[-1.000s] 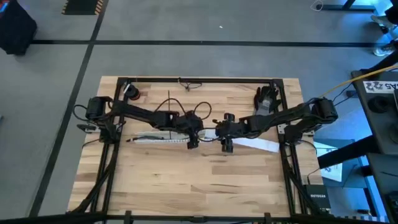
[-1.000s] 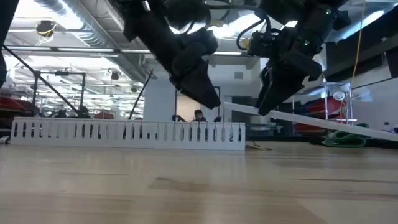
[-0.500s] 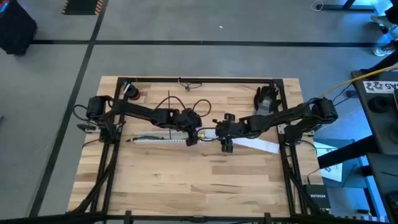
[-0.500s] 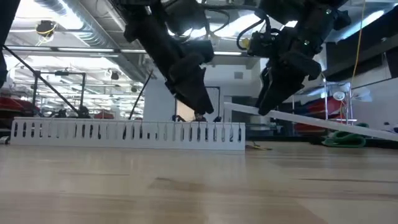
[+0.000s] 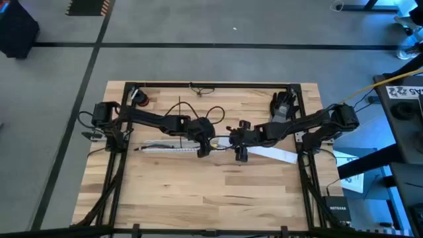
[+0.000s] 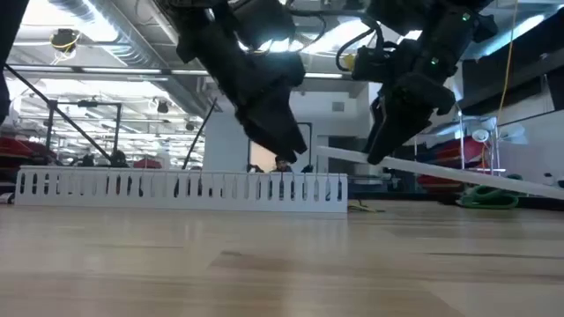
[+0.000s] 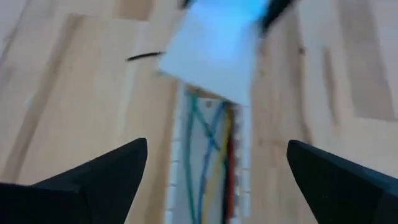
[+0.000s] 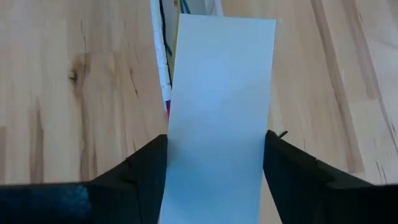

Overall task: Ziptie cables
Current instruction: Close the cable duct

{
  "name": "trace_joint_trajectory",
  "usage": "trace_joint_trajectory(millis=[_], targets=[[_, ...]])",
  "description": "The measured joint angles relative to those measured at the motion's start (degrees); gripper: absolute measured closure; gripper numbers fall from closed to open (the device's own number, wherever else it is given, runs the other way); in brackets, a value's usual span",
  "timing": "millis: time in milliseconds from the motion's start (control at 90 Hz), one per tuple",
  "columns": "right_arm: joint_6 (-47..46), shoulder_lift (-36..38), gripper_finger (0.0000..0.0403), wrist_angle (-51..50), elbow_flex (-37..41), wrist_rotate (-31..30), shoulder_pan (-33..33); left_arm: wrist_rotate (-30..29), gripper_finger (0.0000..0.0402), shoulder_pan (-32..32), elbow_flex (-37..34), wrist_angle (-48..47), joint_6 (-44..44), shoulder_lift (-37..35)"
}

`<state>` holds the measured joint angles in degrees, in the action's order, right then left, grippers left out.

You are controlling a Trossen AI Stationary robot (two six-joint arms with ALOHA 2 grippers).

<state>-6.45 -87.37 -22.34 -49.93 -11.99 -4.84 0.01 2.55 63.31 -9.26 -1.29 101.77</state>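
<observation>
A long white slotted duct lies on the table, and the thin green, yellow and red cables run inside it. My left gripper hangs open above the duct's right end, touching nothing. My right gripper is shut on a flat white cover strip. The strip's free end reaches over the duct's right end. My right gripper pinches the cover strip's two long edges between its two fingers, near the strip's left end. The fingers come from the table's right, slanting down, and lie along the strip. The held end is raised, and the strip slopes down to its right end on the table.
Black loops of my left arm's own cables arch above the table. A thin black strip, a small dark tie, a red and white item and a black fixture sit toward the far edge. The near half shows bare wood.
My left gripper has come down a little toward the duct's right end, staying open. My right gripper and the cover strip have kept still.
</observation>
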Motion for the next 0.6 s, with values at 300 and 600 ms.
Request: trace_joint_trajectory(millis=[300, 600], targets=[[0.6, 0.0, 0.0178, -0.5, -0.1, 1.0, 0.0, -0.2, 0.0021, 0.0, 0.0, 5.5, 3.3, 5.4], [2.8, 0.0, 0.0177, -0.6, -0.1, 3.0, 0.0, -0.2, 0.0050, -1.4, 0.0, 12.9, 2.5, 8.8]])
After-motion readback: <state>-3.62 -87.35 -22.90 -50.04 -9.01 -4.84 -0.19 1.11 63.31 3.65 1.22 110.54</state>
